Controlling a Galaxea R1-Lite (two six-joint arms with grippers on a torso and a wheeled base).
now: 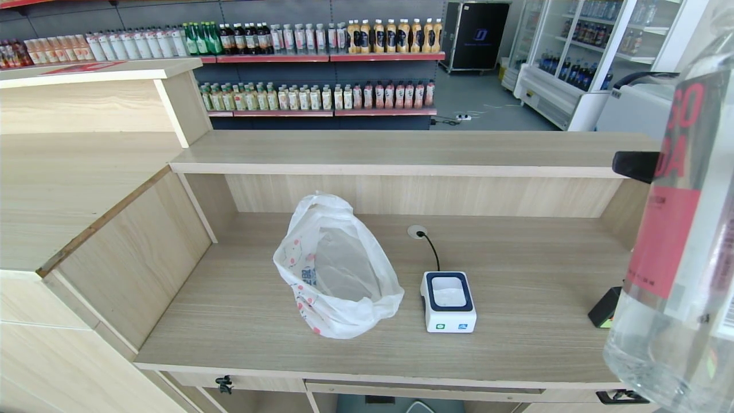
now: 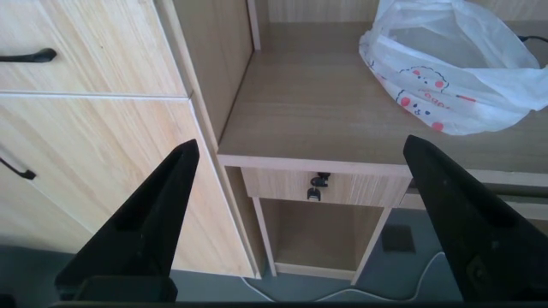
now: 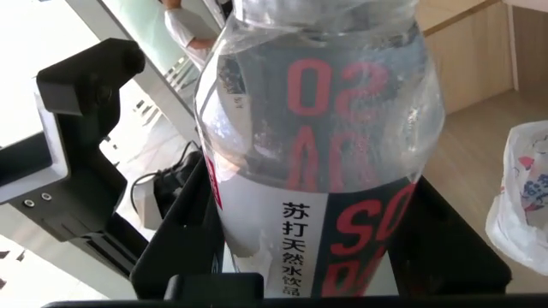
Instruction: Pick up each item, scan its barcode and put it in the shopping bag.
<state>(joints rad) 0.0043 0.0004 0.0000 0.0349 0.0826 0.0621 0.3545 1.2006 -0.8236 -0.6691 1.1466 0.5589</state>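
Note:
A clear soda-water bottle (image 1: 676, 229) with a red and grey label hangs close to the head camera at the far right, above the counter's right end. My right gripper (image 3: 321, 257) is shut on the bottle (image 3: 321, 145), and one black finger (image 1: 633, 165) shows at its left side. The white plastic shopping bag (image 1: 338, 275) stands mid-counter with its mouth open upward. Just right of it sits the white barcode scanner (image 1: 449, 301) with a dark-framed window. My left gripper (image 2: 308, 227) is open and holds nothing, low in front of the counter's left front corner, with the bag (image 2: 454, 60) beyond it.
The wooden counter (image 1: 516, 344) has a raised ledge (image 1: 401, 152) behind and a side wall (image 1: 137, 258) at left. A black cable (image 1: 431, 249) runs from the scanner to a hole. A small black object (image 1: 605, 307) lies at the right edge. Drink shelves (image 1: 321, 57) stand behind.

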